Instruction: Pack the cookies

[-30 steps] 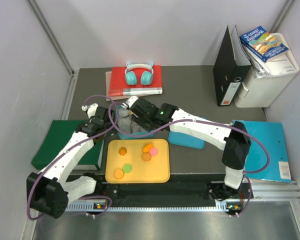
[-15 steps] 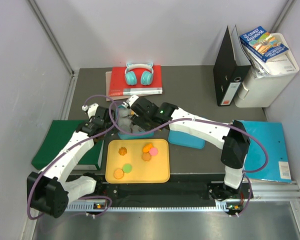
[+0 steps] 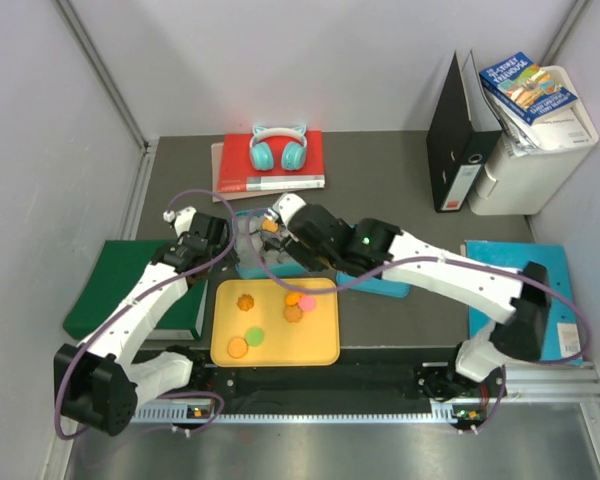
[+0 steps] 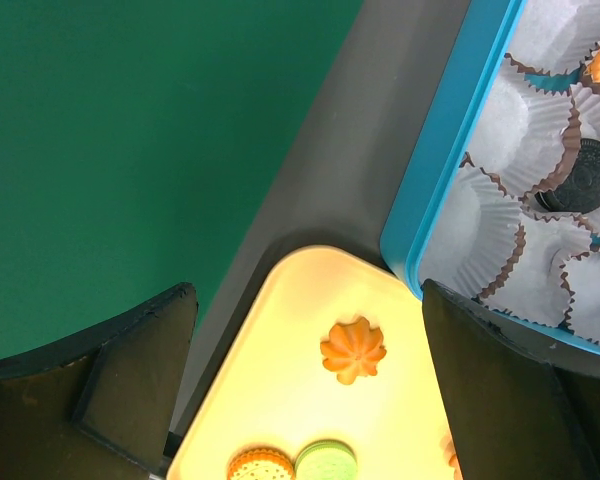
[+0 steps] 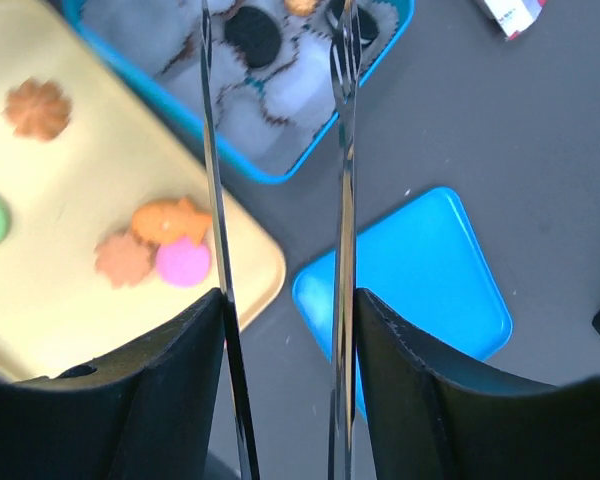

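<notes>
Several cookies lie on the yellow tray (image 3: 320, 345): a scalloped orange one (image 3: 245, 302), an orange (image 3: 294, 296), a pink (image 3: 308, 301), a brown (image 3: 293, 314), a green (image 3: 254, 336) and a round orange (image 3: 238, 348). The blue box (image 3: 242, 268) of paper cups holds an orange cookie (image 3: 270, 226) and black cookies (image 5: 252, 35). My left gripper (image 4: 315, 400) is open over the tray's far left corner, with the scalloped cookie (image 4: 353, 350) below its fingers. My right gripper (image 5: 273, 40), with long thin metal fingers, is open and empty above the box's near right edge.
The blue box lid (image 3: 375, 275) lies right of the box. A green book (image 3: 110, 285) lies left of the tray, a red book with teal headphones (image 3: 278, 150) at the back. A black binder (image 3: 460, 130), a white bin and a teal folder (image 3: 540, 290) are on the right.
My right arm has swung its elbow out to the right and raised the gripper a little. An orange cookie now shows in the box. The left arm has hardly moved.
</notes>
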Tool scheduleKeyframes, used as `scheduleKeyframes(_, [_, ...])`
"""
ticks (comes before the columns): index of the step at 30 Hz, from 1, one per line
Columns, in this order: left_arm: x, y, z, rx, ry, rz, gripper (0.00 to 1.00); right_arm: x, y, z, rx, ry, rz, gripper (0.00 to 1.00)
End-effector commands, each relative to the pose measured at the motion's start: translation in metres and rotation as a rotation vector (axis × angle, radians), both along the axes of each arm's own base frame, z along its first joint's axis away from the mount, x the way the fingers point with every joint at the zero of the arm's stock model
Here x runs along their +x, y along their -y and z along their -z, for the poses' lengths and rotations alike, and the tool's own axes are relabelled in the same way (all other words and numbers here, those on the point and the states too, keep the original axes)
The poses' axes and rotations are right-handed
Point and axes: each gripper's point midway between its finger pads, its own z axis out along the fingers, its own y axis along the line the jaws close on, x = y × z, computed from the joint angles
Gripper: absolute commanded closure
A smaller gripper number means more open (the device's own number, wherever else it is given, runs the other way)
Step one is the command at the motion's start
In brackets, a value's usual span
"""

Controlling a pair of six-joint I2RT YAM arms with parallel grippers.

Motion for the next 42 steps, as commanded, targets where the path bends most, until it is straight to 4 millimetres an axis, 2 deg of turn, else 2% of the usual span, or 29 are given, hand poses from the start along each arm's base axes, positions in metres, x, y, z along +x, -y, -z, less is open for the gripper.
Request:
scheduleKeyframes(1, [0.007,-0.001,-0.007,-0.001,0.034,-0.003,0.02,-0.051,0.02,-0.013,-0.025,0.043,-0.06,0.48])
scheduleKeyframes(2, [0.008,-0.001,-0.007,-0.001,0.032,-0.003,0.02,-0.062,0.03,-0.003,-0.06,0.014,-0.057,0.48])
scheduleKeyframes(4, [0.008,-0.001,-0.007,-0.007,0.031,-0.006,0.02,-0.082,0.037,-0.003,-0.059,-0.001,-0.075,0.48])
scheduleKeyframes(5, [0.008,-0.001,-0.007,-0.008,0.032,-0.007,0.02,-0.09,0.045,0.006,-0.077,-0.03,-0.059,0.48])
scheduleKeyframes(7, [0.008,-0.002,-0.007,-0.002,0.032,-0.01,0.02,-0.102,0.053,0.009,-0.065,-0.057,-0.056,0.48])
scheduleKeyframes(8, [0.009,-0.002,-0.008,-0.003,0.039,-0.013,0.02,-0.109,0.058,0.021,-0.074,-0.083,-0.038,0.48])
scheduleKeyframes(11, [0.008,-0.004,-0.004,0.003,0.035,-0.019,0.02,-0.121,0.07,0.039,-0.084,-0.126,-0.018,0.48])
scheduleKeyframes(14, [0.007,-0.004,-0.003,0.005,0.03,-0.017,0.02,-0.13,0.071,0.049,-0.078,-0.151,-0.018,0.48])
scheduleKeyframes(27, [0.003,-0.005,-0.004,0.0,0.034,-0.014,0.02,-0.151,0.031,0.05,-0.09,-0.139,-0.106,0.48])
scheduleKeyframes(39, [0.005,-0.002,-0.004,-0.007,0.034,-0.001,0.02,-0.147,0.013,0.072,-0.158,-0.118,-0.139,0.49])
scheduleKeyframes(42, [0.004,-0.003,-0.003,-0.004,0.03,-0.002,0.02,-0.147,0.007,0.072,-0.153,-0.116,-0.15,0.49])
